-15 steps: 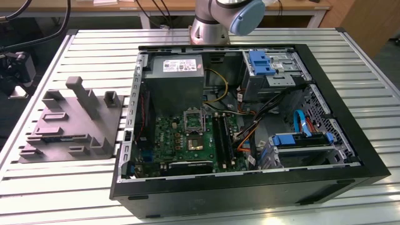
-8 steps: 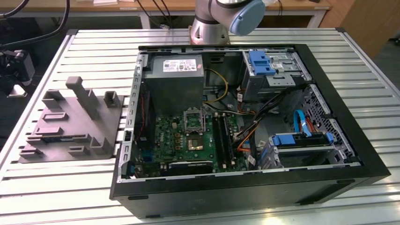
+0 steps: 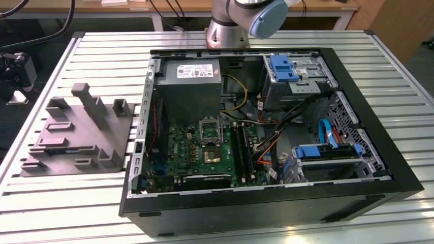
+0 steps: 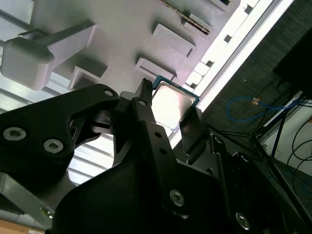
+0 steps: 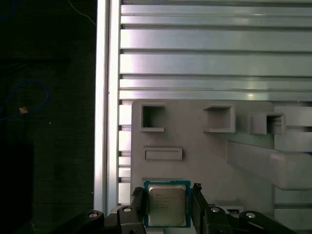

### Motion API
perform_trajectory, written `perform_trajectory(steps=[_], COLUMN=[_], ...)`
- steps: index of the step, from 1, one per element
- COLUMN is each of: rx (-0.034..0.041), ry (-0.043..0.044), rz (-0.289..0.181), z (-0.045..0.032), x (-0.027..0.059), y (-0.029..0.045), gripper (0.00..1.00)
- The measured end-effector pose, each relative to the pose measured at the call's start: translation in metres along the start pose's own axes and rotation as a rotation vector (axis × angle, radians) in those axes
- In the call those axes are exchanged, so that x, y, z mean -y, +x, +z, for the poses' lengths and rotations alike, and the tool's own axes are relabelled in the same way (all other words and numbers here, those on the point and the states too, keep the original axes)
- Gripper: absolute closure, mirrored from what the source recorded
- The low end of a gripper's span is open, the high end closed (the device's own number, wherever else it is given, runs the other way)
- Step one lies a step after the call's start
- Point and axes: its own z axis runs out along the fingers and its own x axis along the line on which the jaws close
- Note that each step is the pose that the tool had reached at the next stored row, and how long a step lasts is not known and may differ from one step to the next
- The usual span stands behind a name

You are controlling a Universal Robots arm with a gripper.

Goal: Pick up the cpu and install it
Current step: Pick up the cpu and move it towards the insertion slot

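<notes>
Work stands at a grey plastic tray (image 5: 195, 146) with raised blocks and pockets, which rests on a slatted metal table (image 5: 214, 63). In both wrist views the cpu (image 5: 167, 204) is held flat in the air, silvery top upward with a green rim around it, close to the tray's edge and near the table's side rail. The black gripper (image 5: 168, 204) straddles the cpu, with one part against each of two opposite sides. It clamps the cpu. In the exterior view the tray sits on the exterior view's left of an open computer case (image 3: 271, 213). Inside the case is a green board (image 3: 203, 157) bearing a dark metal-framed socket (image 3: 210, 131). The arm's base (image 3: 234, 25) rises behind the case.
</notes>
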Motion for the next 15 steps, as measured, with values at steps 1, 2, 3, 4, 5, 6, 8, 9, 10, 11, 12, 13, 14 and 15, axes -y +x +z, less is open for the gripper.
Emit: perform_trajectory(steps=[1, 2, 3, 4, 5, 6, 8, 9, 10, 11, 12, 13, 14, 15], rx=[-0.0001, -0.0001, 0.0000, -0.0001, -0.0001, -0.0002, -0.0003, -0.0003, -0.0001, -0.0001, -0.0001, -0.0001, 0.0000, -0.0002], ry=[0.0001, 0.0000, 0.0001, 0.0000, 0.0001, 0.0001, 0.0002, 0.0002, 0.0001, 0.0001, 0.0001, 0.0001, 0.0000, 0.0001], rz=[0.000, 0.000, 0.000, 0.000, 0.000, 0.000, 0.000, 0.000, 0.000, 0.000, 0.000, 0.000, 0.000, 0.000], z=[-0.0002, -0.0003, -0.0004, -0.0005, -0.0007, -0.0010, -0.0016, -0.0020, -0.0028, -0.0039, -0.0049, -0.0057, -0.0062, -0.0067], x=[0.0000, 0.0000, 0.0000, 0.0000, 0.0000, 0.0000, -0.0001, -0.0001, -0.0001, -0.0002, -0.0002, -0.0002, -0.0003, -0.0003], y=[0.0000, 0.0000, 0.0000, 0.0000, 0.0000, 0.0000, 0.0000, 0.0000, 0.0000, 0.0000, 0.0000, 0.0000, 0.0000, 0.0000], gripper=[0.53, 0.53, 0.53, 0.53, 0.53, 0.53, 0.53, 0.53, 0.53, 0.53, 0.53, 0.53, 0.53, 0.53])
